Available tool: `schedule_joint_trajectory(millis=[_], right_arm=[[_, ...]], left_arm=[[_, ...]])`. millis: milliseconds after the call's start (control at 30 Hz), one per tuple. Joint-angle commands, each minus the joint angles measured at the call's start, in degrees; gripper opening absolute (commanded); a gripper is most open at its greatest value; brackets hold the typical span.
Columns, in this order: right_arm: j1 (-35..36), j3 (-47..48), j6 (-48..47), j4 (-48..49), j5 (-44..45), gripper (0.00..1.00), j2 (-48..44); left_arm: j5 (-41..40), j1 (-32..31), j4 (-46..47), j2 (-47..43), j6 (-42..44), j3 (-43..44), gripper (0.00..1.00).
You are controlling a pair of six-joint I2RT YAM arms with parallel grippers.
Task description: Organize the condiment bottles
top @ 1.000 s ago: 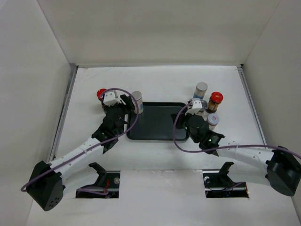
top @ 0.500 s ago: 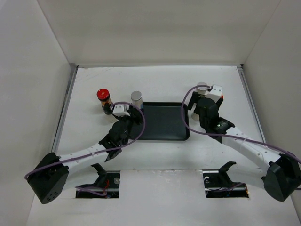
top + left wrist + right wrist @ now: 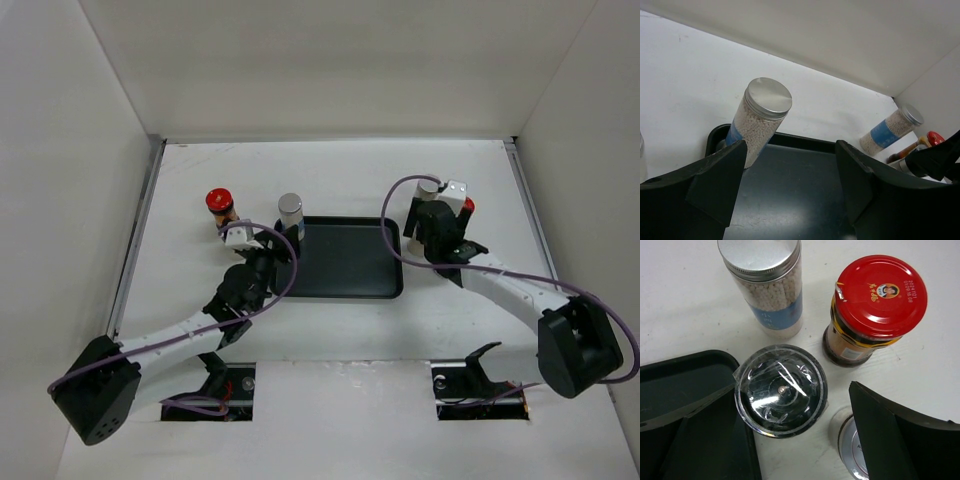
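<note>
Now, left jaws apart and empty, right jaws wide apart astride clear-topped grinder point(image 3: 781, 390)

White surface point(image 3: 330, 170), walled on three sides. Centre: flat black tray point(image 3: 345, 265). At the tray's 10 o'clock, standing apart: left red-capped jar point(image 3: 219, 203), upright. At its 11 o'clock corner: left silver-capped cylinder point(image 3: 290, 212). At 2 o'clock, clustered just beside the tray: right silver-capped cylinder point(image 3: 765, 280), right red-capped jar point(image 3: 875, 305), clear-lidded grinder point(image 3: 781, 390), and one more bottle point(image 3: 849, 445), partly hidden.

Left hand point(image 3: 790, 150) off silver-capped shaker point(image 3: 760, 120); right hand point(image 3: 792, 390) newly wide.
</note>
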Motion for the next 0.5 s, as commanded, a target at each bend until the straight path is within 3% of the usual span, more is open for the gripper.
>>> schedule_joint_trajectory(millis=[0, 267, 467], right_arm=[[-0.6, 4.0, 0.1, 2.8, -2.1, 0.90, 1.1], [-1.3, 5.9, -1.2, 5.0, -0.4, 0.59, 4.7], [0.9, 6.4, -3.2, 8.5, 1.6, 0.53, -0.8]], left_arm=[[1.0, 0.5, 3.4, -1.5, -0.9, -0.5, 0.70], [0.9, 1.0, 3.2, -2.8, -1.1, -1.1, 0.70], [0.5, 1.6, 2.8, -4.9, -1.0, -1.7, 0.70]])
